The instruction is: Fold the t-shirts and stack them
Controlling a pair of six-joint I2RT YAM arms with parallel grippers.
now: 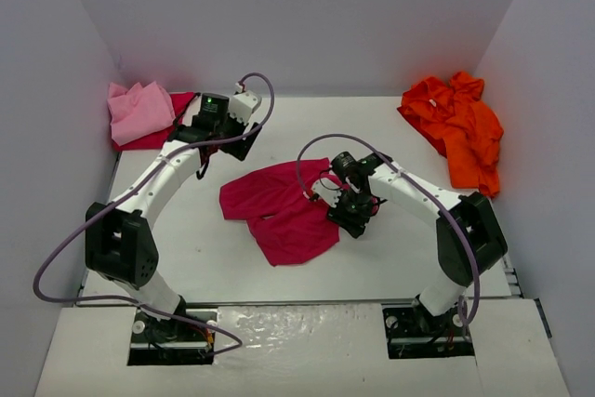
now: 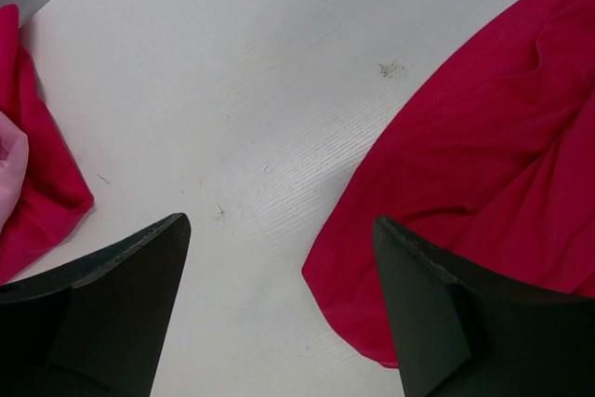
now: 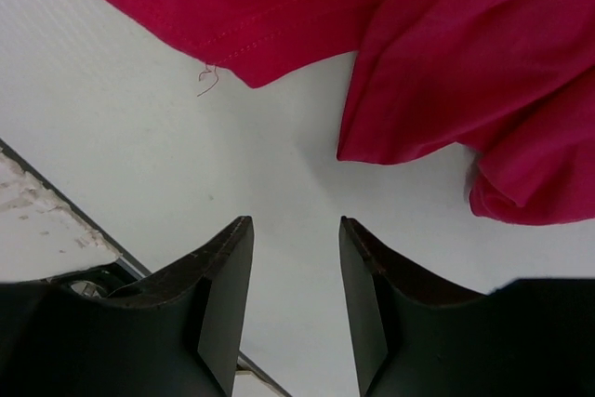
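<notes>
Over the table (image 1: pixel 400 141), your left gripper (image 2: pixel 279 223) and right gripper (image 3: pixel 296 222) are hovering, fingers apart, beside the crumpled crimson t-shirt (image 1: pixel 279 213), risking a multi-layer pinch.

The crimson t-shirt (image 1: pixel 279 211) at frame centre is showing as soft matt cloth, its stitched hem (image 3: pixel 240 31) trailing a loose thread (image 3: pixel 206 81). The pink t-shirt (image 1: pixel 138 111), upper left, and the orange t-shirt (image 1: pixel 456 127), upper right, are looking like the same dull cloth. The bench (image 2: pixel 260 90) is appearing white and matt, with a fine grain and a few specks. The fingers (image 2: pixel 121 313) of the left end effector (image 2: pixel 279 228) and the right end effector (image 3: pixel 296 222) are reading as matt black plastic; the arm shells (image 1: pixel 163 178) are gleaming as smooth white plastic
</notes>
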